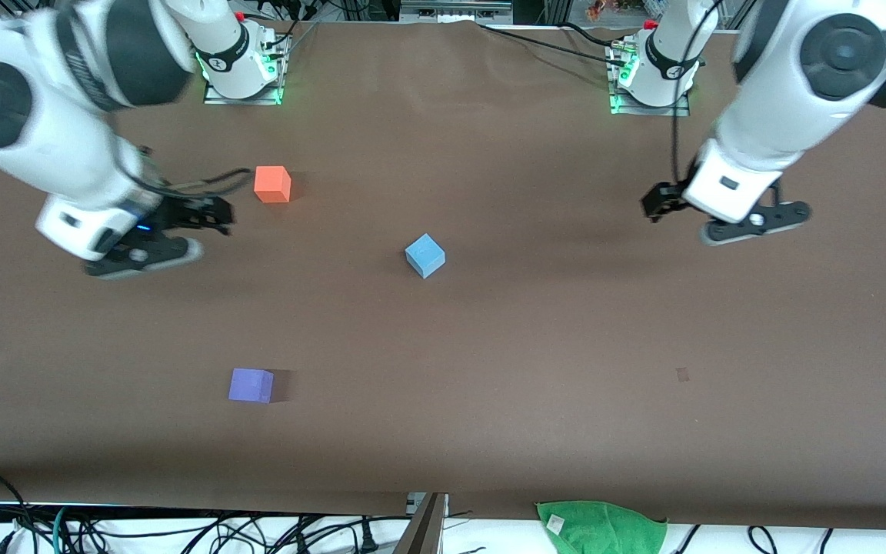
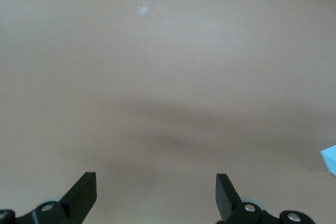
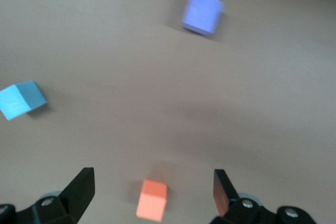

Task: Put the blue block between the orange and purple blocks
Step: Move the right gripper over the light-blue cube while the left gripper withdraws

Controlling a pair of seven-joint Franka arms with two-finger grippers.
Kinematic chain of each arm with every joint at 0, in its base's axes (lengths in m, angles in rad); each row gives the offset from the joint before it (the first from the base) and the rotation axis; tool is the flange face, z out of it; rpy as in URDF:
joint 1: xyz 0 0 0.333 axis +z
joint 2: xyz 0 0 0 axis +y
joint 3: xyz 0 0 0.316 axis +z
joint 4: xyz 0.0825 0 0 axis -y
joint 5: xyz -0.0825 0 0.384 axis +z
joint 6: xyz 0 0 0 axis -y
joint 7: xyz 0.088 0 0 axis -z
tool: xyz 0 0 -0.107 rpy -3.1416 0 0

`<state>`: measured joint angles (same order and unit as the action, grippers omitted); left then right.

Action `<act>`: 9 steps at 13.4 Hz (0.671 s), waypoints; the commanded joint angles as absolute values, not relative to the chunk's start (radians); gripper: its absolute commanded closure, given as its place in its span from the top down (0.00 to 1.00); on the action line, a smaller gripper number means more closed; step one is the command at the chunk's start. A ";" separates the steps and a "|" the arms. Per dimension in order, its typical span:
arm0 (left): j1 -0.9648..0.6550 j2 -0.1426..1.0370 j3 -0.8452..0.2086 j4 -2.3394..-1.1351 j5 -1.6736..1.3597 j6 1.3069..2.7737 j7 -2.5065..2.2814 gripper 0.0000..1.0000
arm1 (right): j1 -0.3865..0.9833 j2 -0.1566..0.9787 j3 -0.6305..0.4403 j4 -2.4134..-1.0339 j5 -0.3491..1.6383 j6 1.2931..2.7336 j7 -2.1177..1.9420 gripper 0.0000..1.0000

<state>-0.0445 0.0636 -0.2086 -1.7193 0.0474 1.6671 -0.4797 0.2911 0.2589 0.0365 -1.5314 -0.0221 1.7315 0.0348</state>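
The blue block (image 1: 424,255) sits on the brown table near its middle. The orange block (image 1: 272,184) lies farther from the front camera, toward the right arm's end. The purple block (image 1: 251,385) lies nearer the camera at that same end. My right gripper (image 1: 143,258) hangs open and empty above the table beside the orange block. Its wrist view shows the orange block (image 3: 152,206) on the table below the open right gripper (image 3: 153,174), with the blue block (image 3: 21,100) and purple block (image 3: 202,12) farther off. My left gripper (image 1: 754,223) hangs open over bare table at the left arm's end, as the left gripper (image 2: 156,179) shows. A corner of the blue block (image 2: 329,158) shows at that view's edge.
A green cloth (image 1: 601,527) lies at the table's edge nearest the front camera. Cables run under that edge. The two arm bases (image 1: 243,69) (image 1: 651,77) stand along the edge farthest from the camera. A small dark mark (image 1: 682,375) is on the table surface.
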 commanded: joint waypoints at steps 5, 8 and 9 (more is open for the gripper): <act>0.103 -0.015 -0.222 -1.902 0.000 1.771 -0.281 1.00 | 0.472 0.406 0.031 -1.502 -0.011 1.877 0.063 1.00; 0.104 -0.046 -0.221 -1.951 0.000 1.809 -0.252 1.00 | 0.549 0.471 0.031 -1.502 -0.012 1.953 0.104 1.00; 0.110 -0.045 -0.216 -1.947 0.002 1.809 -0.224 1.00 | 0.569 0.494 0.031 -1.502 -0.012 1.972 0.160 1.00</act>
<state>0.0879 0.0043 -0.2119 -1.9105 0.0204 1.7900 -0.2883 0.5293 0.4489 0.0390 -1.5281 -0.0218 1.9462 0.0950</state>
